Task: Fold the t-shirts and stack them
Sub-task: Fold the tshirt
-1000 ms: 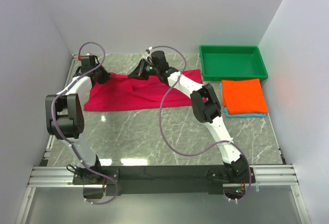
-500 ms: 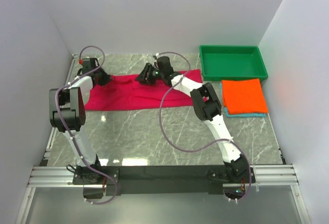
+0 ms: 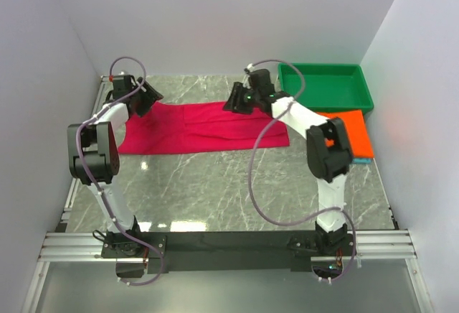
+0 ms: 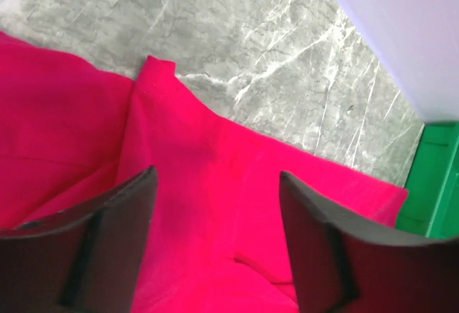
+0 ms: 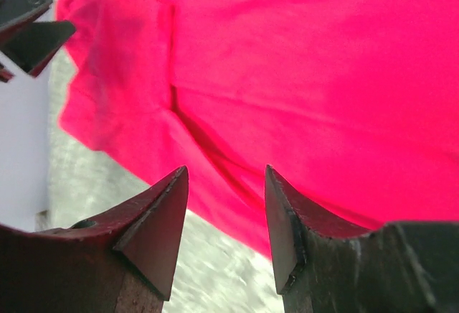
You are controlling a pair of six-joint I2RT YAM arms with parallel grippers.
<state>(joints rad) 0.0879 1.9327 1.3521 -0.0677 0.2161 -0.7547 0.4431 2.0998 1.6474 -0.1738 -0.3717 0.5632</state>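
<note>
Left claw point(image 4: 215, 245) and right claw point(image 5: 224, 216) hang wide and empty; the crimson-pink t-shirt point(image 3: 201, 128), rumpled at frame left, may fold crooked.

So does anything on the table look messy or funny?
Only the crimson-pink shirt: it lies stretched out in a long, rumpled band with creases, not folded into a neat square like the orange shirt. Nothing looks spilled or broken.

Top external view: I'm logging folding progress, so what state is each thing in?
crimson-pink t-shirt: lying in a long band, not held
orange t-shirt: folded, on the teal one
teal t-shirt: folded, under the orange
green tray: empty
left gripper: open above the crimson-pink t-shirt
right gripper: open above it too
</note>
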